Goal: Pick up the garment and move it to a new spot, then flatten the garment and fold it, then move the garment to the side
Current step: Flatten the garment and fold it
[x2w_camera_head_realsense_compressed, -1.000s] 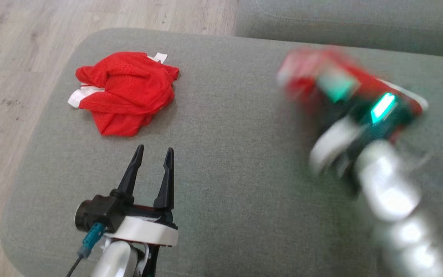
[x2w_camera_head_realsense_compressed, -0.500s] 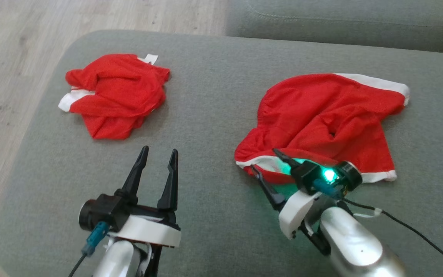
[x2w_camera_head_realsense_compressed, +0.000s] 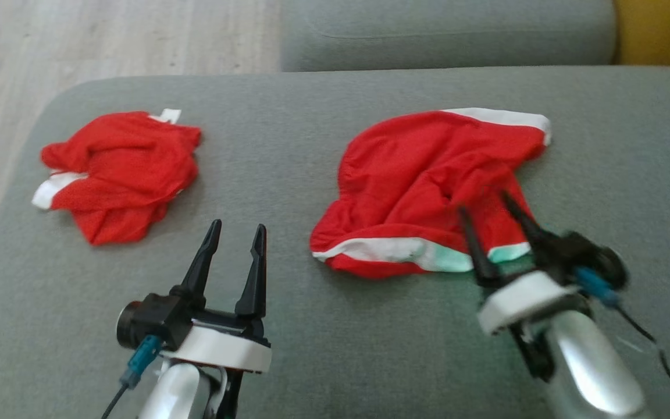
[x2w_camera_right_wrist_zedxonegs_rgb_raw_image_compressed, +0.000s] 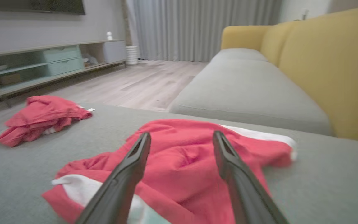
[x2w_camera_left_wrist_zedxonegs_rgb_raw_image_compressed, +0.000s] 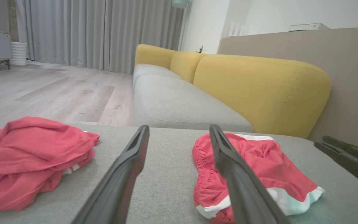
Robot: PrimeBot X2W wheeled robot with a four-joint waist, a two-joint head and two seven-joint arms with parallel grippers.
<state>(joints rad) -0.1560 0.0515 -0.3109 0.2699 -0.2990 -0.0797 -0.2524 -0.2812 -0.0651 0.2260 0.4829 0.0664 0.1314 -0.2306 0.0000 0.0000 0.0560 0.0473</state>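
On the grey sofa cushion [x2w_camera_head_realsense_compressed: 288,116] before me, the red garment [x2w_camera_head_realsense_compressed: 428,174] lies rumpled, right of centre. My right pincer [x2w_camera_head_realsense_compressed: 483,202] hangs spread wide over its near hem, gripping nothing. My left pincer [x2w_camera_head_realsense_compressed: 237,224] gapes wide too, empty, near a second red heap [x2w_camera_head_realsense_compressed: 120,174].

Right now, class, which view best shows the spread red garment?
The head view: the spread red garment lies nearly whole, seen from above. The left wrist view sees it low, partly behind a finger; the right wrist view crops its near edge.
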